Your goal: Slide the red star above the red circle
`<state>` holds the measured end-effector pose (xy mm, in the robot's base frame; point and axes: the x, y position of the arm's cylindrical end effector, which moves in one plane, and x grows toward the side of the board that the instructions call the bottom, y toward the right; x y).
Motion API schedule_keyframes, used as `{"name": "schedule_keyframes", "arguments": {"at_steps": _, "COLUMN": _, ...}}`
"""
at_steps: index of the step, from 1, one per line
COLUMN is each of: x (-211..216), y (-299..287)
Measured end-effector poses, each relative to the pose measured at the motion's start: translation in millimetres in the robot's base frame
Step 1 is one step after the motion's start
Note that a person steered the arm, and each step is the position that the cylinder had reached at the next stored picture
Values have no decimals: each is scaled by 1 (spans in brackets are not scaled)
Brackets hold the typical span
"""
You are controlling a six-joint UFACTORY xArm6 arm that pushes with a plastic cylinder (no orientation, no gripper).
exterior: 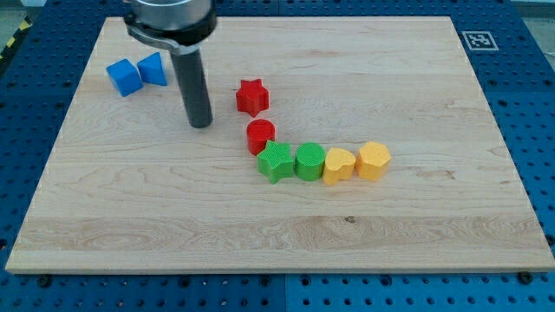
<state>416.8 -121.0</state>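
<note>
A: What's cut off around the desk (pixel 286 225)?

B: The arm's housing (pixel 169 17), above the desk's far edge, runs out past the view's top. The marker tag (pixel 478 40) beside the desk's far right corner is too small to read.

A: Any blocks hidden?

B: The red circle (pixel 260 136) is partly covered by the green star (pixel 276 161) touching it below.

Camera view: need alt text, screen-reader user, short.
A dark rod's tip rests on a wooden board, left of a red star that sits just above a red circle. Below the circle, a green star, green cylinder, yellow heart and yellow hexagon form a row; two blue blocks sit top left.
</note>
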Motion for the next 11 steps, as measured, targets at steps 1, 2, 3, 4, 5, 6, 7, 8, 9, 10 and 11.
{"name": "schedule_keyframes", "arguments": {"at_steps": 1, "x": -30, "y": -20}}
{"name": "schedule_keyframes", "arguments": {"at_steps": 2, "x": -61, "y": -22}}
{"name": "schedule_keyframes", "arguments": {"at_steps": 3, "x": -83, "y": 3}}
{"name": "schedule_keyframes", "arguments": {"at_steps": 4, "x": -87, "y": 42}}
{"name": "schedule_keyframes", "arguments": {"at_steps": 5, "x": -74, "y": 58}}
{"name": "schedule_keyframes", "arguments": {"at_steps": 6, "x": -52, "y": 58}}
{"name": "schedule_keyframes", "arguments": {"at_steps": 7, "x": -47, "y": 70}}
{"name": "schedule_keyframes", "arguments": {"at_steps": 8, "x": -49, "y": 88}}
{"name": "schedule_keyframes", "arguments": {"at_steps": 9, "x": -56, "y": 108}}
{"name": "schedule_keyframes", "arguments": {"at_steps": 10, "x": -56, "y": 115}}
{"name": "schedule_keyframes", "arguments": {"at_steps": 11, "x": -56, "y": 115}}
